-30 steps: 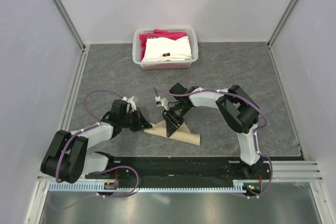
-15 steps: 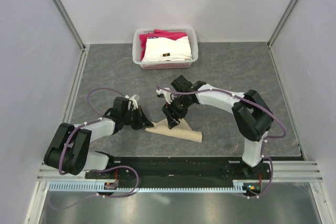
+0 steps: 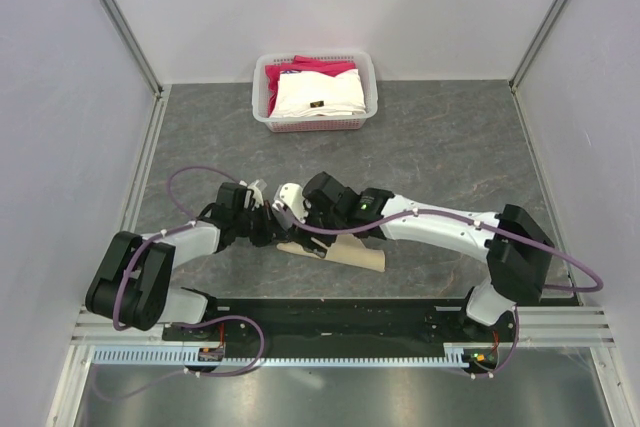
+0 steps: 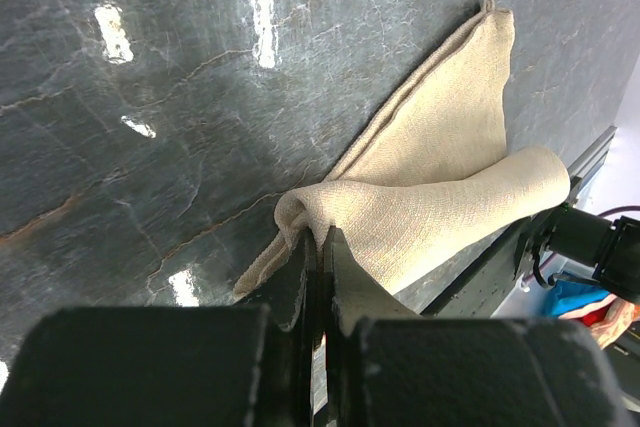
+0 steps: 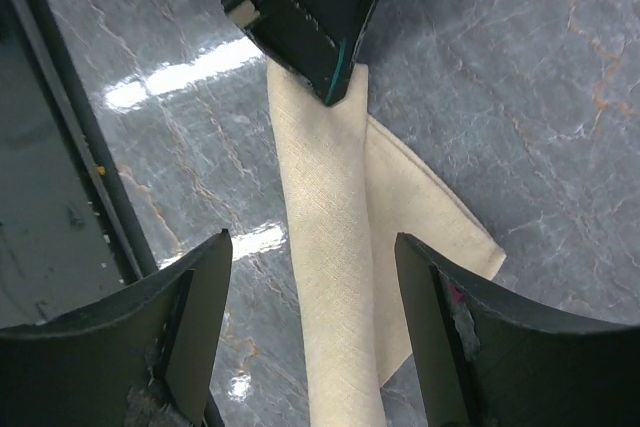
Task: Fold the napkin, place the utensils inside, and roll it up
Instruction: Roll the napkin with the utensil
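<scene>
Swinging leftward since the earlier frame, the right arm now stretches low across the bench front. Near that edge lies the napkin, partly rolled, long axis left-right. Left pincer is clamped together on its left end. Right pincer hovers just beside, fingers apart, straddling the roll lengthwise. No knife shows. Far back sits the basket.

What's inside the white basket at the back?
A white folded cloth lies on top, with a pink-red cloth peeking out behind it and along its left side. Whatever is under them, down to the bottom of the basket, is covered.
</scene>
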Tool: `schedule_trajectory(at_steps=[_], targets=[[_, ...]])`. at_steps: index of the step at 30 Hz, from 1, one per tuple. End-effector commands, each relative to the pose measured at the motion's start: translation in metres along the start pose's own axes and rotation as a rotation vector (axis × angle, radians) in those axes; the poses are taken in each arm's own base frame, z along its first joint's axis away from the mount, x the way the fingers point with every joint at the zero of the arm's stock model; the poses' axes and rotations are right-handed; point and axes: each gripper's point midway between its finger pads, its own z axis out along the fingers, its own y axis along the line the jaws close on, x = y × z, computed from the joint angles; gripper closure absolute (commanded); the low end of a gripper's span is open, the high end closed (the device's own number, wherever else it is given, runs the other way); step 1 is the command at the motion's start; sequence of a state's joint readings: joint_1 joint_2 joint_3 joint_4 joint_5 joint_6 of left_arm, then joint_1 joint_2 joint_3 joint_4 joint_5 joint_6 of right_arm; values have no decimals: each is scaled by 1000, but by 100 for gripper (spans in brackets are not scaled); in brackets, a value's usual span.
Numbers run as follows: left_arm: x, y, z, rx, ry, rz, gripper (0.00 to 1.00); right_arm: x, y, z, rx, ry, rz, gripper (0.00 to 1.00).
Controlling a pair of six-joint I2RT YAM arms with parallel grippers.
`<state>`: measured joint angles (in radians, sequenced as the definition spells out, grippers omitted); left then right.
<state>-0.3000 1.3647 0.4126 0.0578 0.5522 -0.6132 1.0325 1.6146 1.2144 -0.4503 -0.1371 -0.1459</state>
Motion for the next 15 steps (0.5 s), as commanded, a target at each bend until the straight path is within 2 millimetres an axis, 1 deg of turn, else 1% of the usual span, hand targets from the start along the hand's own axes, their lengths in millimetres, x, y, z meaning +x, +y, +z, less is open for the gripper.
schedule_trajectory(at_steps=[1,6,15], targets=[[15,19,0,-88,57,-28,98,9,-14,19,153,15,-10,25],[15,20,0,-94,64,-33,98,27,-3,33,161,59,-69,27],[16,21,2,-99,78,-37,98,54,8,48,143,110,-96,30]])
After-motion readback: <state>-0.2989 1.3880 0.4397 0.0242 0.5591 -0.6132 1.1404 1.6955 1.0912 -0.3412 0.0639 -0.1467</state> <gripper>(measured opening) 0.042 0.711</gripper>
